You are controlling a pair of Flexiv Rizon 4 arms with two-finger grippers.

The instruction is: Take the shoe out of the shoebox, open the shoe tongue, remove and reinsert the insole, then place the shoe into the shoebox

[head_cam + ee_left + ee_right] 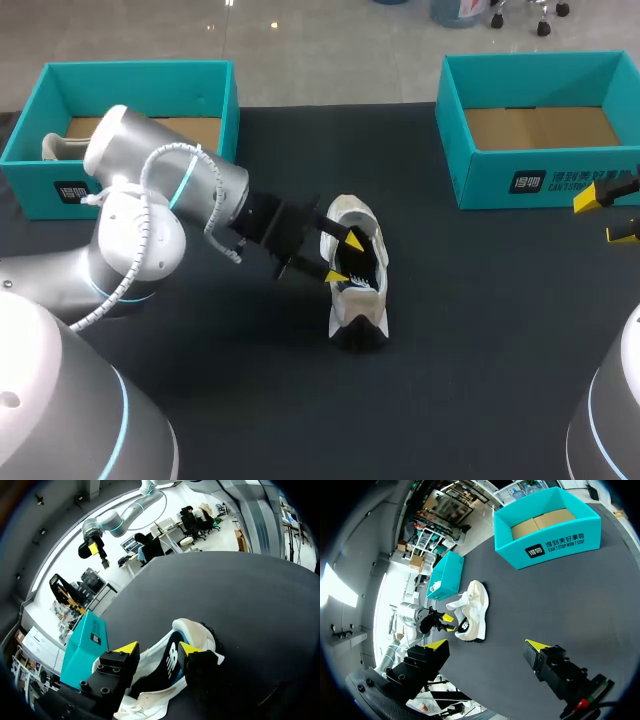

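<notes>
Two grippers: the left gripper [344, 258] and the right gripper [607, 217] are both seen above the dark table [480, 340], well apart from one another.
Left gripper: it is carried on the white left arm [150, 215], which enters from the side, and it is held right at the shoe [360, 310], over the shoe's open upper part. Whether the shoe is pinched or merely straddled cannot be told.
Shoe: a white and cream trainer with a black inside is stood upright on the table, outside both boxes. It is placed directly under and ahead of the left gripper. From the right gripper it is seen well ahead and off to one side.
Right gripper: its yellow-tipped fingers [437, 645] are spread wide, with the table seen between them.
Right shoebox [540, 60]: a teal open box with a brown cardboard floor is set just beside the right gripper and a little ahead of it.
Left shoebox [130, 70]: a matching teal box is placed well behind the left gripper, past the bend of the arm. A pale object [55, 148] is lodged in one corner of it, and too little is shown for it to be named.
</notes>
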